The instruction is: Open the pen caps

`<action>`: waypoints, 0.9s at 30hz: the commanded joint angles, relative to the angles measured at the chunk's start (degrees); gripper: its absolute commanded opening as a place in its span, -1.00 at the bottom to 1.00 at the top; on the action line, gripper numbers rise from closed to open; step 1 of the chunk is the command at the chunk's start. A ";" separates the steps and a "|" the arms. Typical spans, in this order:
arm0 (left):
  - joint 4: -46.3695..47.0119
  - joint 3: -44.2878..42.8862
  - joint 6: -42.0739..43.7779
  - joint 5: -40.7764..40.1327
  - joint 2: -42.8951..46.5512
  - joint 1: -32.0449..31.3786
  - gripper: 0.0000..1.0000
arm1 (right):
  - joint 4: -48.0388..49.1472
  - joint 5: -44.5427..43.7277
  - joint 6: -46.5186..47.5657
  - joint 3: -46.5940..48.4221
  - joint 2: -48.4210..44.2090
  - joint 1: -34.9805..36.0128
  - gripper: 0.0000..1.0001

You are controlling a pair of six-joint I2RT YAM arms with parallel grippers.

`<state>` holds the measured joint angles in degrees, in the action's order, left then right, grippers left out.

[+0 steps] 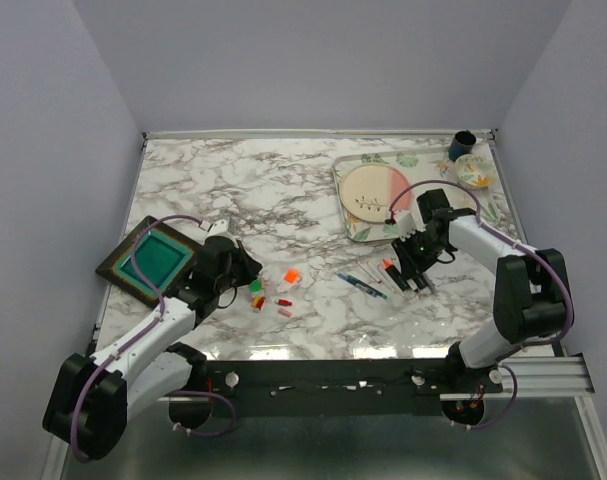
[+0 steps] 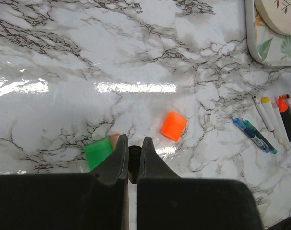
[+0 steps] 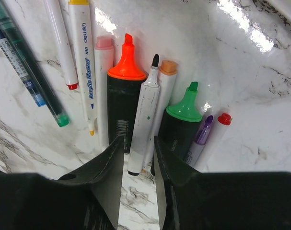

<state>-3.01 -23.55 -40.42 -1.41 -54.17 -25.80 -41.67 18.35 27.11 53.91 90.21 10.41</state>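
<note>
Bright, even light from overhead in the top view, shadows soft, the counter (image 1: 283, 190) crisp right across the frame. Left wrist view now: a long white streak of glare across the middle of the glossy marble, another at the left edge, and the left tool (image 2: 134, 140) dark and slightly soft at the bottom. Right wrist view: glare flaring upper right, markers (image 3: 119, 110) sharp, right tool (image 3: 137, 142) black and blurred up close

Marble table (image 1: 283, 190), loose caps (image 1: 291, 275), pens (image 1: 363, 284), tray (image 1: 355, 229)
</note>
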 commanded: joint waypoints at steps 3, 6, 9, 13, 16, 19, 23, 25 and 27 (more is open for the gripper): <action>-1.04 -1.23 -0.09 1.41 -4.18 -0.74 -0.91 | -1.66 2.04 1.80 2.16 -3.90 -0.39 -0.23; -1.12 -2.37 0.00 1.23 -6.90 -1.97 -0.89 | -1.75 2.74 2.15 2.34 -4.96 -0.57 -0.23; -2.26 -4.48 0.35 -0.43 -10.07 -3.81 -0.86 | -1.83 3.10 2.33 2.43 -5.40 -0.66 -0.23; -3.50 -7.73 1.49 -2.63 -14.46 -5.66 -0.81 | -1.84 3.53 2.51 2.34 -5.58 -0.66 -0.22; -4.55 -10.54 2.63 -4.47 -18.06 -6.98 -0.72 | -2.01 3.62 2.59 2.43 -5.84 -0.57 -0.23; -6.40 -13.36 3.86 -6.32 -22.11 -7.95 -0.66 | -1.92 3.71 2.59 2.43 -6.02 -0.66 -0.23; -8.68 -16.70 5.26 -7.64 -27.72 -8.65 -0.60 | -1.92 3.80 2.68 2.43 -6.19 -0.57 -0.22; -9.21 -18.63 5.62 -8.43 -29.40 -9.00 -0.57 | -1.84 3.80 2.77 2.43 -6.28 -0.66 -0.23; -9.91 -20.12 6.23 -8.87 -31.34 -9.09 -0.56 | -1.84 3.89 2.68 2.43 -6.37 -0.66 -0.22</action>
<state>-9.82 -40.36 -36.62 -6.83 -82.56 -34.33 -42.85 20.88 29.06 55.13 85.67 10.02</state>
